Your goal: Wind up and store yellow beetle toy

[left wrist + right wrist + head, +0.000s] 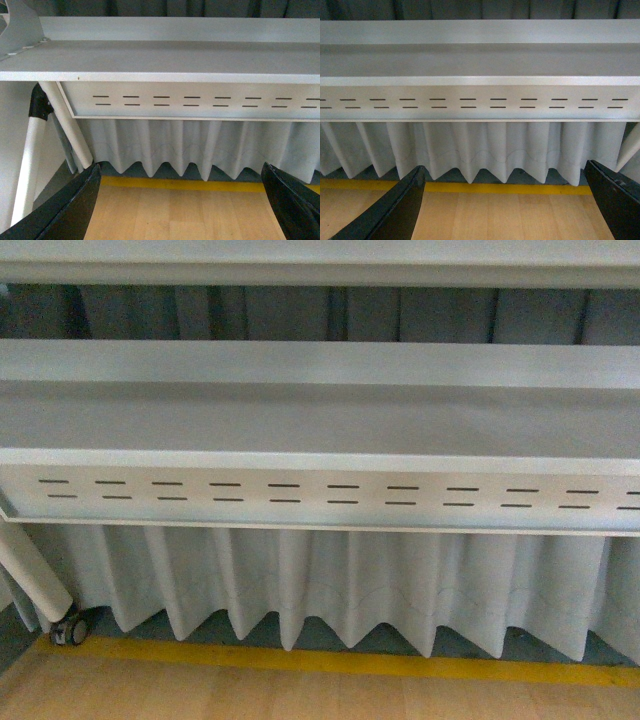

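1. Seen from the front: a smooth grey-white metal shelf (320, 420) with a flat top and a raised back ledge, bare across the visible span.
2. Below its front edge, a pale panel (320, 498) punched with two rows of short dark slots.
3. Under the panel, a pleated white curtain (330, 590), its hem falling in pointed folds, just above a yellow floor stripe (330, 660) and light wood-grain flooring (250, 695).
4. At the lower left corner, a slanted white tubular leg (30, 575) ending in a small dark caster (70, 630), partly cut off by the frame edge.
5. Left gripper (182, 200): glossy black fingers (70, 210) spread wide apart, nothing between them, only the tips showing.
6. Right gripper (507, 200): black fingers (395, 210) likewise wide apart and empty.
7. Yellow beetle toy: not visible in any view.
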You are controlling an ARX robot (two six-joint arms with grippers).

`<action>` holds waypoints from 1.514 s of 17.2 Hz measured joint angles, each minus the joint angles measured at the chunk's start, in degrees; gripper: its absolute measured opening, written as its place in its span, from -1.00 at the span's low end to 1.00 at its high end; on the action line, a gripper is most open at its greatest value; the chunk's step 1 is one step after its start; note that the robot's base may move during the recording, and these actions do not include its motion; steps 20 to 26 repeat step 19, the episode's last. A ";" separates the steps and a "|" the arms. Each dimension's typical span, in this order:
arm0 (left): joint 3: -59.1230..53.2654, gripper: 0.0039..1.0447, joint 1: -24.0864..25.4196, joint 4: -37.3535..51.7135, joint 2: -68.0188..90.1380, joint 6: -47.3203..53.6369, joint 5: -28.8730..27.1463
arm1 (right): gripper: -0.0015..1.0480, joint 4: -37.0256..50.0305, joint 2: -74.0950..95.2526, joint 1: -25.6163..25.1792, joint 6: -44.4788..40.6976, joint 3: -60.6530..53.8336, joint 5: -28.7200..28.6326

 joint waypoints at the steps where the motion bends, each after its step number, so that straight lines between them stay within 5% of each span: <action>1: 0.00 0.88 0.00 0.02 0.00 0.00 0.02 | 0.87 0.02 0.00 0.00 0.00 0.00 0.00; 26: 0.00 0.88 0.00 0.04 0.00 0.00 0.02 | 0.87 0.02 0.00 0.00 0.00 0.00 0.00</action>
